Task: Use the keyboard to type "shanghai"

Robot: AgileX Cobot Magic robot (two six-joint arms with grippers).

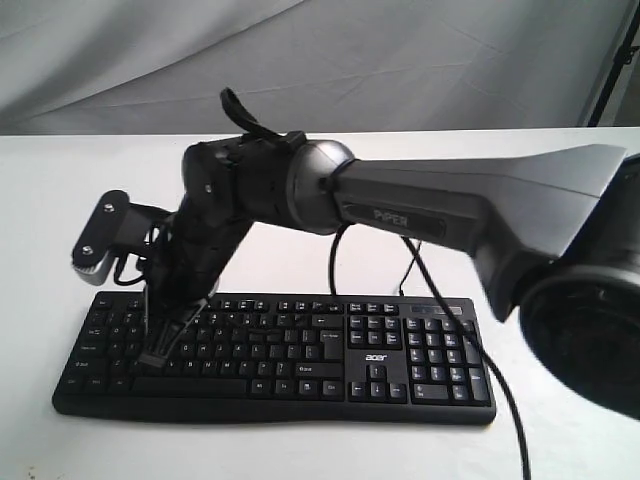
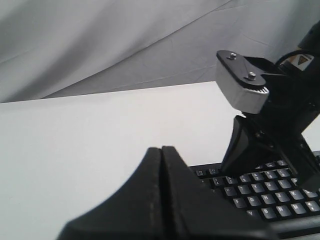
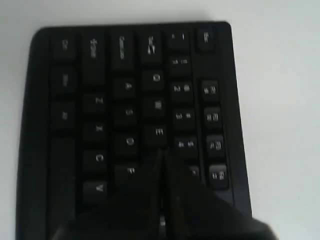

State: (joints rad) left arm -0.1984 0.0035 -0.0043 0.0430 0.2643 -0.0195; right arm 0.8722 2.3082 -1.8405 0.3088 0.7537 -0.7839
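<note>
The black keyboard (image 1: pixel 300 352) with white legends and an "acer" logo lies on the white table. My right arm reaches across it to its left end. There my right gripper (image 1: pixel 158 352) points down onto the letter keys, shut and holding nothing. In the right wrist view the right gripper (image 3: pixel 161 152) has its tip just past the E key (image 3: pixel 159 132), beside D and F; whether it touches a key I cannot tell. My left gripper (image 2: pixel 161 148) is shut and empty, left of the keyboard (image 2: pixel 265 196). It does not show in the exterior view.
The white table (image 1: pixel 311 270) runs back to a grey cloth backdrop (image 1: pixel 400 60). A thin black cable (image 1: pixel 478 355) crosses the number pad and falls off the front edge. The right arm's grey camera mount (image 1: pixel 100 235) juts out above the keyboard's left end.
</note>
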